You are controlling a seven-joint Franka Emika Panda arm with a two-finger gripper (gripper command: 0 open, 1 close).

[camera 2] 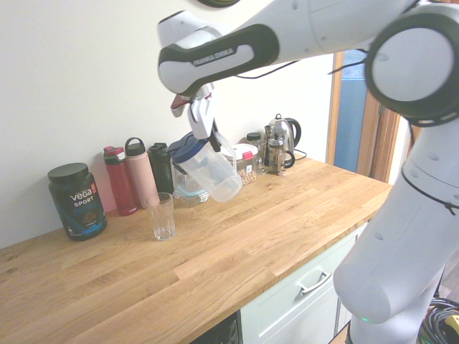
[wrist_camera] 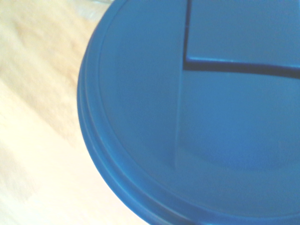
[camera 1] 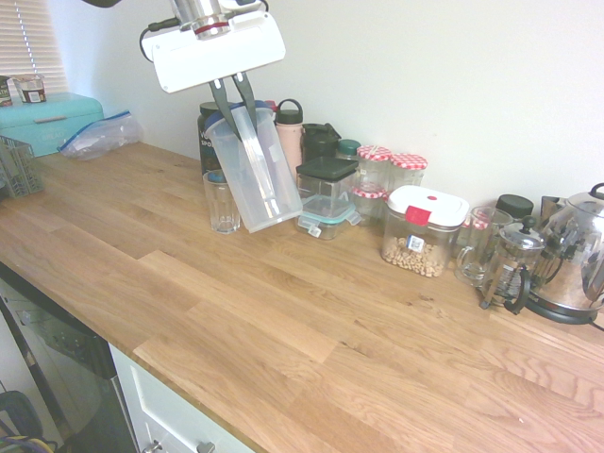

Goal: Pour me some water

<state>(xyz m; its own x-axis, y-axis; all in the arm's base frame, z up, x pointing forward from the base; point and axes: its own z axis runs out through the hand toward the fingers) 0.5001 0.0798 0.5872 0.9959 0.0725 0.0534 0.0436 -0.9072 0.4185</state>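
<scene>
A clear plastic water jug (camera 1: 255, 170) with a blue lid (camera 2: 188, 148) hangs tilted in the air, its lid end leaning toward the drinking glass. My gripper (camera 1: 232, 94) is shut on the jug's handle at the top. The empty ribbed glass (camera 1: 222, 202) stands on the wooden counter just below and beside the jug's lid end; in the second exterior view the glass (camera 2: 162, 216) is left of and below the jug (camera 2: 208, 170). The blue lid (wrist_camera: 197, 117) fills the wrist view.
Along the wall stand bottles (camera 2: 133, 173), a black protein tub (camera 2: 77, 200), clear containers (camera 1: 327, 196), jars (camera 1: 391, 173), a nut box (camera 1: 423, 231), a French press (camera 1: 511, 267) and a kettle (camera 1: 576, 252). A teal bread box (camera 1: 47, 120) and a plastic bag (camera 1: 99, 134) sit far left.
</scene>
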